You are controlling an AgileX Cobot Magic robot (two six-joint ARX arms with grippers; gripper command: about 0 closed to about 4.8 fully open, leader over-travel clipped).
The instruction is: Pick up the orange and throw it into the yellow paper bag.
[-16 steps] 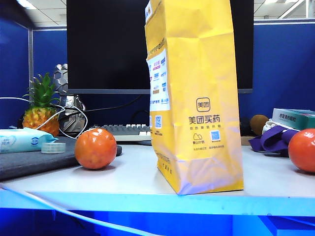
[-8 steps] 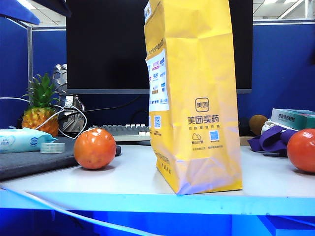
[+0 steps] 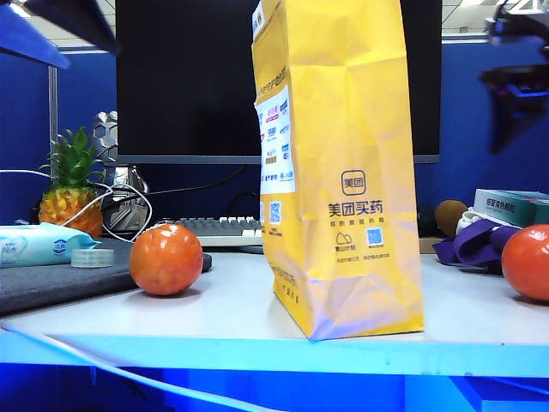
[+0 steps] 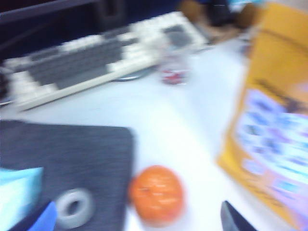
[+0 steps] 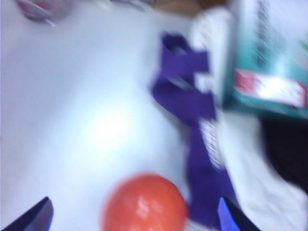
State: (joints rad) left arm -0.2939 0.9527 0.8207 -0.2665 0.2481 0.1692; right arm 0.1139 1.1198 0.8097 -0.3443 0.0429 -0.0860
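Plainly glossy, round orange point(image 5: 144, 204)

Blurred, the speckled orange fruit point(image 4: 157, 193) sits on the white table point(image 4: 159, 120) beside a grey mat point(image 4: 67, 159), between tape roll point(image 4: 73, 208) and yellow paper bag point(image 4: 272, 130).

The exterior view is taken low, near the worktop's point(image 3: 232, 318) front edge, facing the bag point(image 3: 339, 163) closely. The left wrist view is aimed down at the speckled fruit point(image 4: 156, 194) and the bag, both shared with the exterior view. The right wrist view is aimed down at the orange point(image 5: 144, 204), seen at the exterior's right edge.
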